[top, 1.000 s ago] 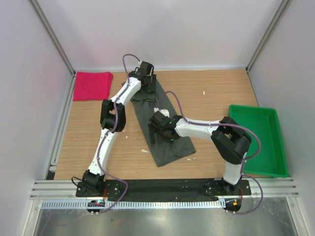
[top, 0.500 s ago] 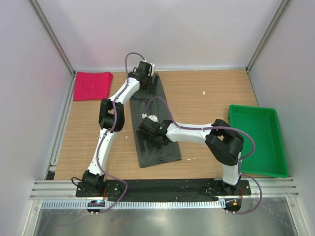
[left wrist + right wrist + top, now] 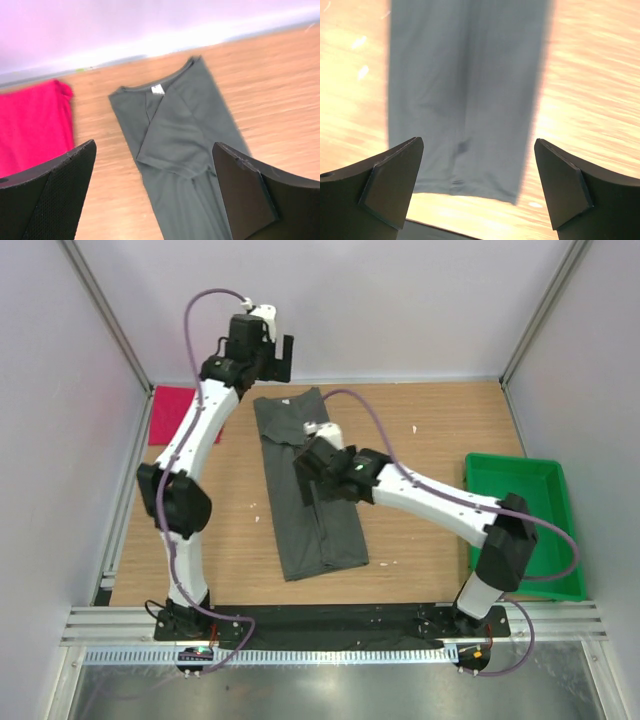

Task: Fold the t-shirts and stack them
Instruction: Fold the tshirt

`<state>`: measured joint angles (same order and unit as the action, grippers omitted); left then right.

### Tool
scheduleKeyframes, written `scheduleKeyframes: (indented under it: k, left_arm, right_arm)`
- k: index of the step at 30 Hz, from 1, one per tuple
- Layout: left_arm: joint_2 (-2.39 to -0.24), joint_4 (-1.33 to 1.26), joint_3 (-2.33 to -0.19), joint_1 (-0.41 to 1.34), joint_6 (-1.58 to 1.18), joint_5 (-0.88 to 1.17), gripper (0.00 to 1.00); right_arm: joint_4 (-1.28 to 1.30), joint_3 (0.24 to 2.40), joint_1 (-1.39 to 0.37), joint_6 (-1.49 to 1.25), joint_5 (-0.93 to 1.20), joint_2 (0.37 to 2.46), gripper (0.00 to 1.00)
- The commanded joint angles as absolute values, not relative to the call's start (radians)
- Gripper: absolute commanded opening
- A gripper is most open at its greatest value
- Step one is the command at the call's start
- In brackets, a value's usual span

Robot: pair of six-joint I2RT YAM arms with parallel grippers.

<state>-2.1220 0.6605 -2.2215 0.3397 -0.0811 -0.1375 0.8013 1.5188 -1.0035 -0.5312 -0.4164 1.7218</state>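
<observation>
**Grey shirt lies in a long fold, red shirt apart in the corner, both grippers empty**

- Wooden table (image 3: 440, 450): pale side walls, metal rail along the near edge.
- Left arm (image 3: 200, 425): reaches up and toward the far wall. It crosses in front of the red shirt in the top view.
- Right arm (image 3: 430, 500): stretches leftward from its base across the table.
- Dark grey-olive t-shirt (image 3: 325, 535): flat on the wood, left of centre. It is folded lengthwise into a narrow strip, sleeves turned in. The collar is at the far end, the hem toward the rail, and the strip is slightly slanted.
- Green plastic tray (image 3: 530, 500): at the right edge, well apart from both shirts.
- Pinkish-red t-shirt (image 3: 168, 412): folded, in the far-left corner. In the left wrist view (image 3: 30, 125) bare wood separates it from the grey one (image 3: 175, 135). They are not stacked.
- Left gripper (image 3: 272, 358): held high near the far wall. Its wrist view (image 3: 155, 195) shows the fingers (image 3: 55, 200) spread wide with nothing between them.
- Right gripper (image 3: 308, 480): above the middle of the grey strip (image 3: 465, 90). Its fingers (image 3: 565, 195) are set wide apart and grip nothing (image 3: 475, 185).
- Neck tag (image 3: 158, 89): small and white, inside the grey collar. Any print on it is too blurred to read.
- White specks (image 3: 415, 428): a few lie on the bare wood.
</observation>
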Motion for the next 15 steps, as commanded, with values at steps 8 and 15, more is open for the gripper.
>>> scheduleKeyframes:
  k: [8, 15]
  left_arm:
    - [-1.792, 0.634, -1.843, 0.212, -0.312, 0.281, 0.72]
    - [-1.914, 0.411, -1.763, 0.138, -0.488, 0.535, 0.52]
  right_arm:
    - [0.534, 1.420, -0.447, -0.506, 0.213, 1.602, 1.00]
    - [0.448, 1.762, -0.396, -0.500, 0.350, 1.978, 1.00]
